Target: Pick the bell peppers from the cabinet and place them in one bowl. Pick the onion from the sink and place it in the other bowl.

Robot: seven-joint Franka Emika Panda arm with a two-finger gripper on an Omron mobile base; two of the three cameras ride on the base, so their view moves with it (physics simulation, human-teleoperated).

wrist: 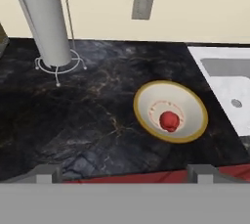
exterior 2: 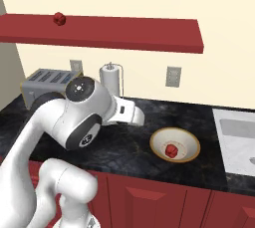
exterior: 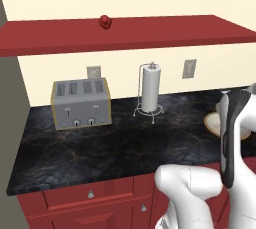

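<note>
One dark red bell pepper [exterior: 105, 21] sits on top of the long red cabinet [exterior: 150, 33], also seen from the right as the pepper [exterior 2: 59, 18] on the cabinet [exterior 2: 124, 33]. A second bell pepper [wrist: 169, 121] lies in the middle of the pale tan bowl [wrist: 191, 108] on the black counter; the right base view shows that pepper [exterior 2: 171, 151] in the bowl [exterior 2: 185, 140]. My gripper [wrist: 124, 175] is open and holds nothing, hovering above the counter left of the bowl and apart from it. The pale sink [wrist: 222, 83] lies to the bowl's right. The onion and the other bowl are out of view.
A paper towel holder [exterior: 150, 89] and a grey toaster [exterior: 81, 103] stand at the back of the counter. Wall outlets [wrist: 143, 1] are above them. My white arm [exterior 2: 74, 117] crosses the left of the right base view. Red base cabinets [exterior: 90, 203] run below the counter edge.
</note>
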